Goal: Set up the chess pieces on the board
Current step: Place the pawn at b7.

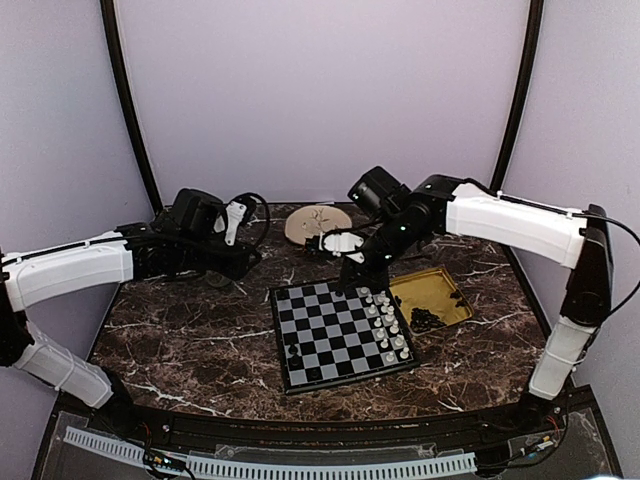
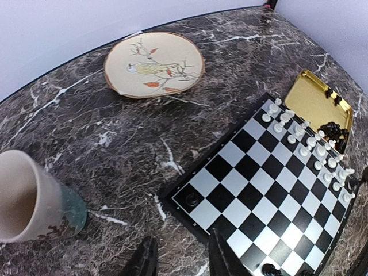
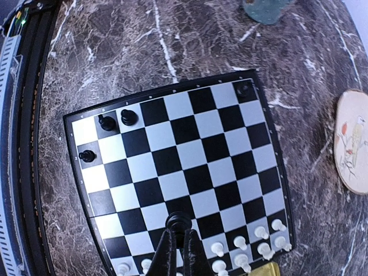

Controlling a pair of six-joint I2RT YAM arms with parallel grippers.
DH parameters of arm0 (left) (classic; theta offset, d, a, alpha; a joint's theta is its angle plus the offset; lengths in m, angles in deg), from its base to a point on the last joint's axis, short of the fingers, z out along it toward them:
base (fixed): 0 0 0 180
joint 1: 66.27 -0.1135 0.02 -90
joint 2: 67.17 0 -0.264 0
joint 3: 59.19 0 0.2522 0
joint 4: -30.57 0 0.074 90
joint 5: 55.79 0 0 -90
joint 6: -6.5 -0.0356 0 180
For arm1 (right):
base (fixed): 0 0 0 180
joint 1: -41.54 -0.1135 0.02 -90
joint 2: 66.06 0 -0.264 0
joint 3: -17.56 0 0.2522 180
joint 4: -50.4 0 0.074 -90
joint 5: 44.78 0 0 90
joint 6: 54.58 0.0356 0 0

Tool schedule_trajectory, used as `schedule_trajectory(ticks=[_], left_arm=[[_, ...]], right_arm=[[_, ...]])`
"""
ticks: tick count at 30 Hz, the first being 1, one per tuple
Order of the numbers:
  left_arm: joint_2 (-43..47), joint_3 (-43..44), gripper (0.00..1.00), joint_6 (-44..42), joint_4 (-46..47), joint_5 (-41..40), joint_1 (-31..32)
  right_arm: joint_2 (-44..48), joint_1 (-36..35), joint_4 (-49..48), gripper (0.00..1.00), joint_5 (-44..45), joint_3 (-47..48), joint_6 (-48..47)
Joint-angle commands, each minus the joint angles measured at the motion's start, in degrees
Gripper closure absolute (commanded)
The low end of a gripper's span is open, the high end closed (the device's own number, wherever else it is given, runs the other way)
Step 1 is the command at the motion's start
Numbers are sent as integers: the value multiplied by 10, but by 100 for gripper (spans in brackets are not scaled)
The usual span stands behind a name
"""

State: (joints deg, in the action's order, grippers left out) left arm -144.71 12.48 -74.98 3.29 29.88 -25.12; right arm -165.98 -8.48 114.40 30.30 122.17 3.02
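The board [image 1: 335, 335] lies in the middle of the table, with white pieces [image 1: 386, 322] along its right side. My right gripper [image 3: 179, 253] is shut on a black chess piece [image 3: 179, 219] and holds it above the board, near the white rows [image 3: 253, 244]. Three black pieces [image 3: 106, 121] stand at the board's opposite edge and one stands in a corner [image 3: 244, 88]. More black pieces [image 1: 428, 320] lie in the yellow tray [image 1: 445, 285]. My left gripper [image 2: 183, 261] is open and empty above the table, just off the board's corner [image 2: 192, 199].
A round wooden plate with a bird picture [image 2: 154, 63] lies behind the board. A beige and teal cup [image 2: 31, 198] stands left of my left gripper. The tray [image 2: 316, 98] sits right of the board. Enclosure walls ring the table.
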Motion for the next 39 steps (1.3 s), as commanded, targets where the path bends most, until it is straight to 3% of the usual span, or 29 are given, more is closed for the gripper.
schedule_trajectory(ticks=[1, 13, 39], left_arm=[[37, -28, 68, 39, -8, -37, -15], [68, -55, 67, 59, -7, -62, -29], [67, -65, 67, 65, 4, -53, -30]], right_arm=[[-48, -51, -5, 100, 33, 17, -16], [-142, -136, -10, 100, 34, 46, -13], [-200, -159, -20, 100, 45, 42, -2]])
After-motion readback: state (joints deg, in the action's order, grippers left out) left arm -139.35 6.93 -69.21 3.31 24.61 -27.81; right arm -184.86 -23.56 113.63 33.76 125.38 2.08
